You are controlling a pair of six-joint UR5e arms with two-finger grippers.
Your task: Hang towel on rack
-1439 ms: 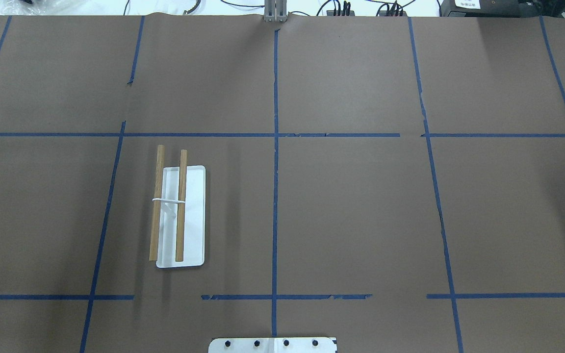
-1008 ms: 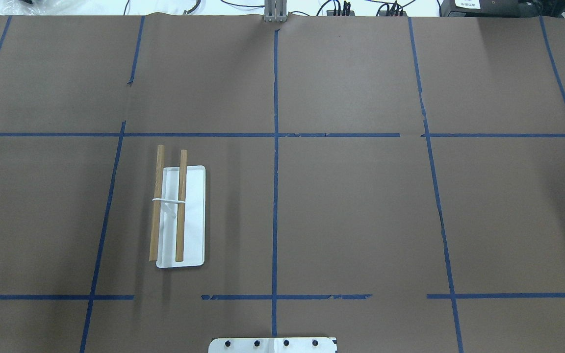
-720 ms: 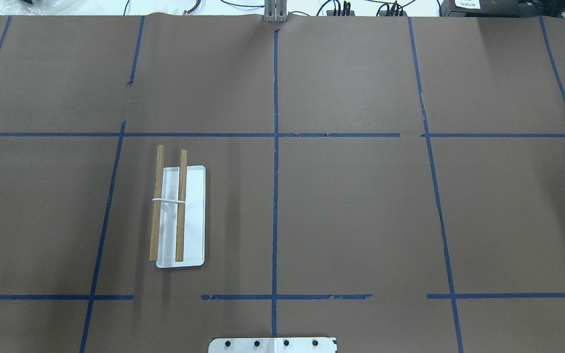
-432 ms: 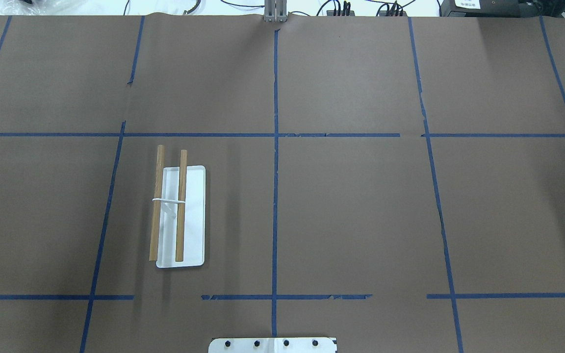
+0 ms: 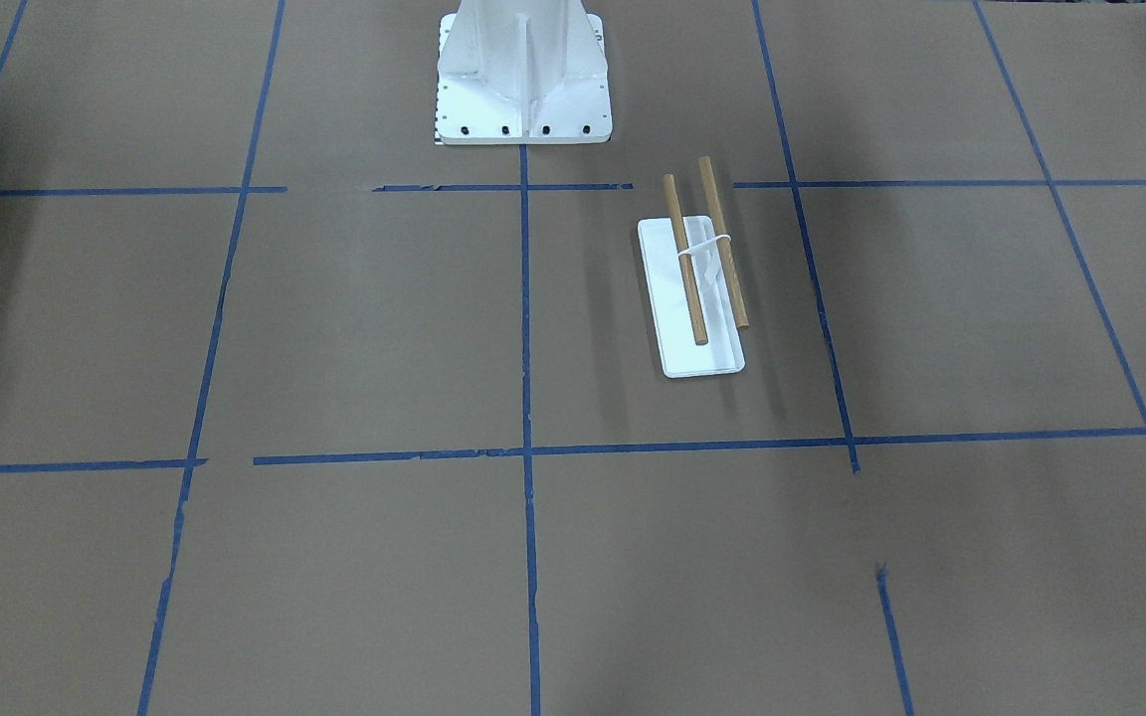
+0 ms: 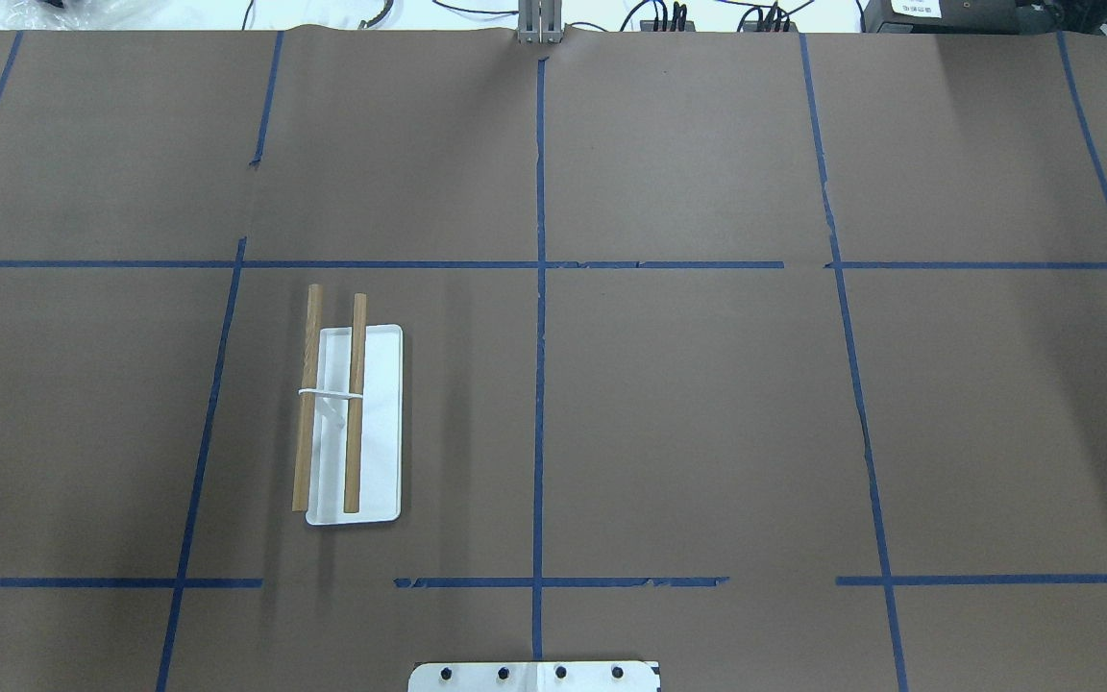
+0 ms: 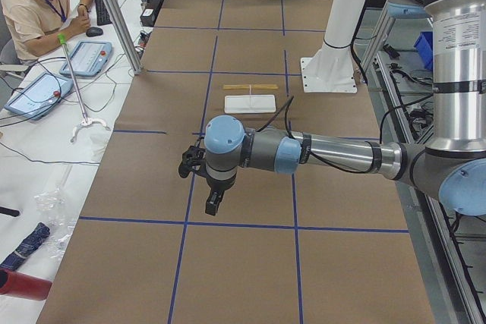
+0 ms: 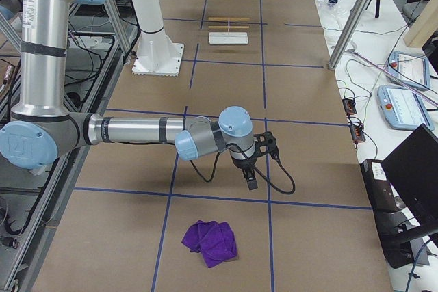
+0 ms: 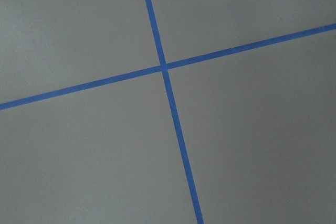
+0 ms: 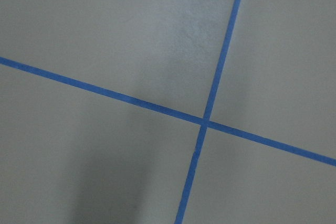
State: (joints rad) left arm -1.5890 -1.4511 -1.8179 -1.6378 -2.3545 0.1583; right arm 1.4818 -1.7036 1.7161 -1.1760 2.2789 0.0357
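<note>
The rack stands on the table at about 8 o'clock from the middle of the overhead view. The table is covered with matte brown paper and divided by lines of blue tape. Two round light-brown wooden dowels run parallel along the 12-to-6 line. A thin white bracket carries them over a flat, smooth white base with rounded corners. The towel is purple, soft and crumpled into a lump. It lies on the paper at the table's end on the robot's right, well apart from the rack, at 7 o'clock from the right gripper. This gripper and the left gripper both point down over the paper. They show only from the side, so I cannot tell whether their fingers are spread or pressed together. A white bolted metal pedestal stands at 12 o'clock in the front view.
</note>
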